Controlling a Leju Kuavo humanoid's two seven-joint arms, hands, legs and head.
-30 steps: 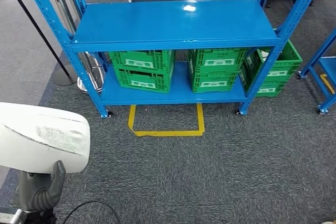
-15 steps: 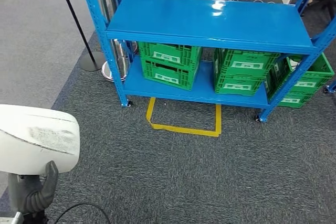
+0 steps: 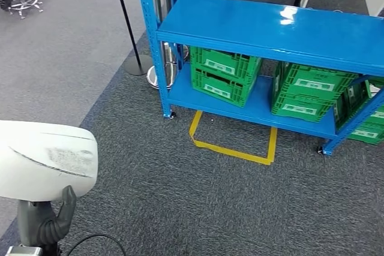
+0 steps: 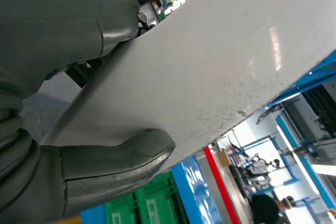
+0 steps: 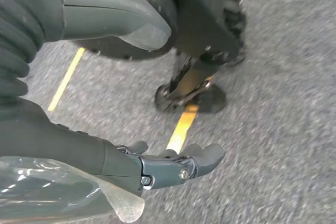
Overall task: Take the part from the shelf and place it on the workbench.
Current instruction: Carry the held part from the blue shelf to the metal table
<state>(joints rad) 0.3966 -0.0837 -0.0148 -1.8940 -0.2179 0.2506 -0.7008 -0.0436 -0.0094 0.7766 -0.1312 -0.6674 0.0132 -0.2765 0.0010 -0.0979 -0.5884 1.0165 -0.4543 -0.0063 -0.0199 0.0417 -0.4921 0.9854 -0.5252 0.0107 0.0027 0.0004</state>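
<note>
- Our left hand (image 3: 43,220) sits at the lower left of the head view, cut off by the frame edge; its grey thumb rises against the underside of a large white part (image 3: 45,160).
- In the left wrist view the same hand (image 4: 79,129) clasps the part (image 4: 222,72) between the thick thumb and the fingers; most of the fingers are hidden behind the panel.
- The part is a smooth, white, rounded panel with a scuffed grey patch on top. In the head view its long axis runs across the picture, the rounded end pointing to our right; its other end is cut off at the left edge, so we cannot tell its full shape.
- Our right hand (image 5: 166,161) hangs over the grey carpet (image 5: 285,77), fingers apart and holding nothing.
- Ahead stands a blue shelf (image 3: 272,28), its right side cut off by the frame.
- Green crates (image 3: 224,73) sit on the lower shelf board.
- A yellow tape outline (image 3: 233,148) marks the carpet just in front of the shelf.
- A black pole on a round base (image 3: 131,34) and a shiny metal post (image 3: 163,28) stand beside the shelf's left upright.
</note>
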